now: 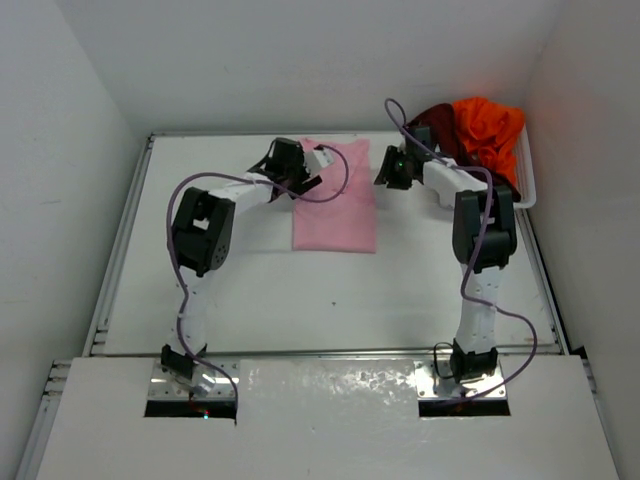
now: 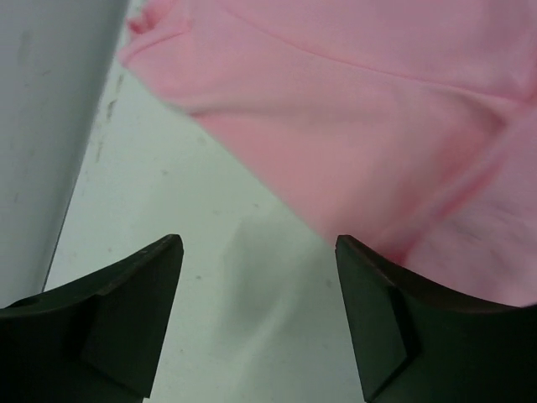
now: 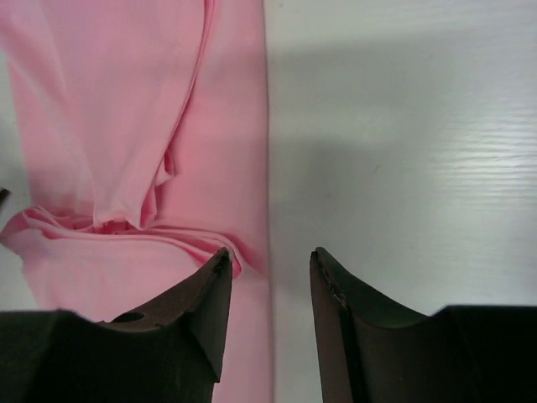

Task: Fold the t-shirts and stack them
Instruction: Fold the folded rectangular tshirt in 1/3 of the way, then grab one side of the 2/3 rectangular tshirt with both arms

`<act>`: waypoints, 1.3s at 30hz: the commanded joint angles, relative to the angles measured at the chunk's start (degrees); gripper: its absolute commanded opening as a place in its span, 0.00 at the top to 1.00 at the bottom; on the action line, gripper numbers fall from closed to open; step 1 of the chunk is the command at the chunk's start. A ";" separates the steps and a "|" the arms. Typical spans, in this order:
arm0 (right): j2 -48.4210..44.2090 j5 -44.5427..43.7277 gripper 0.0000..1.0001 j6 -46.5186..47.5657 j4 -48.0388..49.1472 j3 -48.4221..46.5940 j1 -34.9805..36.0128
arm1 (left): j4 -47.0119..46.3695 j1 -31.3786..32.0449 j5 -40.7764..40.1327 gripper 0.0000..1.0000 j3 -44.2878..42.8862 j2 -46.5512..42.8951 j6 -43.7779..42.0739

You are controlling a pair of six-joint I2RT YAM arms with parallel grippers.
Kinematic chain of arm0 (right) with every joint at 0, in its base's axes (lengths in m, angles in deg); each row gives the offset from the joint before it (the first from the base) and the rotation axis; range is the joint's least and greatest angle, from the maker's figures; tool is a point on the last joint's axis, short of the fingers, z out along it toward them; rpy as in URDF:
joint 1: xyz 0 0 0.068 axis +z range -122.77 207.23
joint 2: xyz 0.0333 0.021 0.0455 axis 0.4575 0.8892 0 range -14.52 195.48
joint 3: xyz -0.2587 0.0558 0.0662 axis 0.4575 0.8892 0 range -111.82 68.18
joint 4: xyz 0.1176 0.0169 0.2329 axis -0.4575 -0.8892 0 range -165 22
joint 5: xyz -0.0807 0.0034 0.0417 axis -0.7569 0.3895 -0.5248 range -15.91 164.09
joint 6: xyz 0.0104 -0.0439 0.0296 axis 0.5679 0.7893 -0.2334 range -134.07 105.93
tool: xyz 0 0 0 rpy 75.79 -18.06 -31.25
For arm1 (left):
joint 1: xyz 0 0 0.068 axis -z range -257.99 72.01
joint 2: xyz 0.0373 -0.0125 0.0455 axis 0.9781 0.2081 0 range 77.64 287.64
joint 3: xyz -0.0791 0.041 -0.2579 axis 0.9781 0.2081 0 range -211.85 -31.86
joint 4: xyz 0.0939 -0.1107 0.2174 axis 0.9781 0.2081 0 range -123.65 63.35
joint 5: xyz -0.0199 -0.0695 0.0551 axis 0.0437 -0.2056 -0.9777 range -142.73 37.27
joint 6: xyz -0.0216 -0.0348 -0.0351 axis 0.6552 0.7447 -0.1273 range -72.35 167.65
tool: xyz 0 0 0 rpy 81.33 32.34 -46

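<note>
Lying folded between both grippers, the light pink t-shirt (image 1: 335, 200) was seen flat. The left gripper (image 2: 258, 243) was held open and empty, the shirt just ahead of its fingertips. The right gripper (image 3: 270, 256) was likewise parted, nothing grasped, one finger over the shirt's edge. The maroon t-shirt (image 1: 440, 125) and orange t-shirt (image 1: 490, 125) were heaped behind its wrist.

The soft, matt pink cloth t-shirt (image 1: 335, 205) lies creased on a smooth, faintly grained white table (image 1: 300, 300).
</note>
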 commanded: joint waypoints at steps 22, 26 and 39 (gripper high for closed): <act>-21.23 9.14 0.54 -1.52 0.93 30.08 4.96 | 37.47 6.65 20.42 0.31 13.52 -18.68 -21.00; -20.53 10.55 0.53 -3.64 2.44 32.83 4.96 | 31.26 8.32 18.77 0.30 17.99 -18.59 -19.52; -17.19 11.51 0.62 -10.05 7.87 36.61 4.96 | 15.41 8.41 12.17 0.57 25.39 -18.50 -12.22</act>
